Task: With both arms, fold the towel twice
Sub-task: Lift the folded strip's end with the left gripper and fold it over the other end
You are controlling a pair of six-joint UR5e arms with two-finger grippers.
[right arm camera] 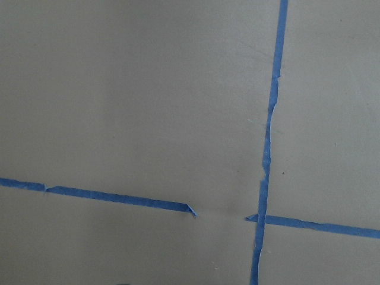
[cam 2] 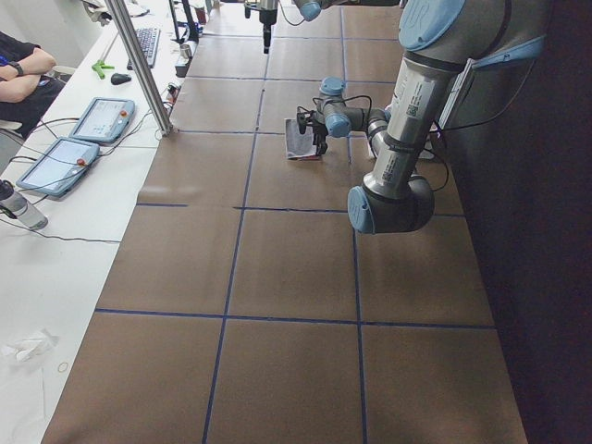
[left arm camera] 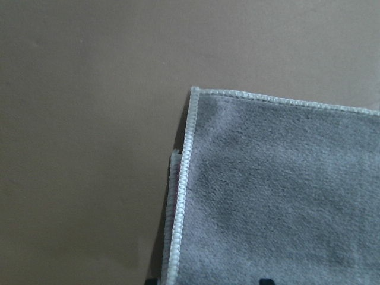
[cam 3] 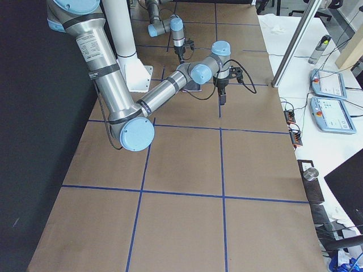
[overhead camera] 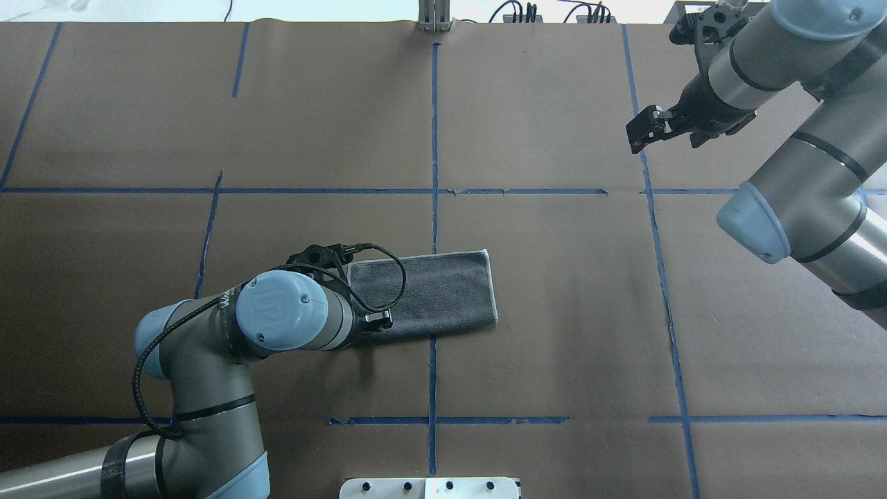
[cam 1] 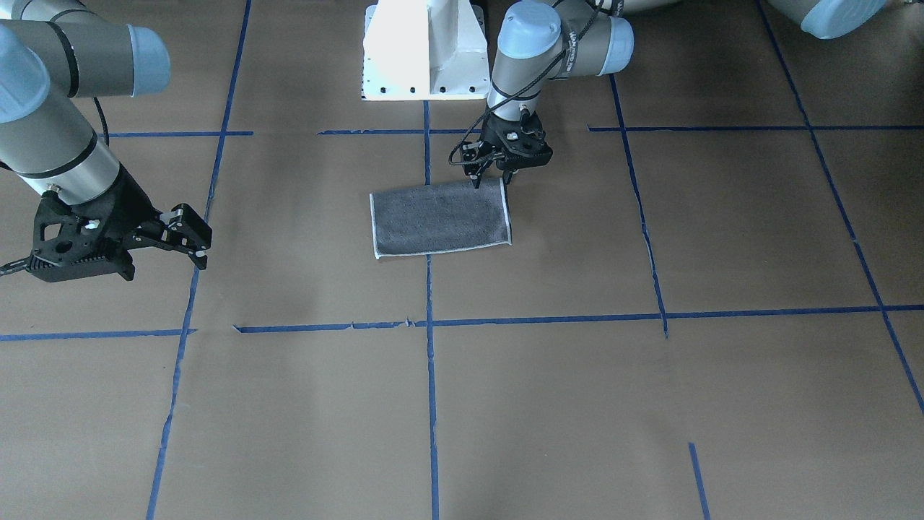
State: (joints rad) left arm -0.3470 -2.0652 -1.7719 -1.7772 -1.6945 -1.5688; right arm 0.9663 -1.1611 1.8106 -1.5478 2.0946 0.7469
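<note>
The towel (cam 1: 440,217) lies flat on the brown paper near the table's middle, folded into a rectangle with its dark grey face up and a whitish border; no pink shows. It also shows in the overhead view (overhead camera: 443,291) and the left wrist view (left arm camera: 267,196). My left gripper (cam 1: 490,178) is open and points down, its fingertips straddling the towel's edge at the corner nearest my base. In the overhead view my left wrist hides that end. My right gripper (cam 1: 193,237) is open and empty, held above the table far from the towel; it also shows in the overhead view (overhead camera: 639,130).
The white pedestal base (cam 1: 426,58) stands just behind the towel. Blue tape lines (right arm camera: 267,136) cross the paper. A metal pole (cam 2: 139,65), tablets (cam 2: 57,166) and an operator (cam 2: 18,74) are along the far side of the table.
</note>
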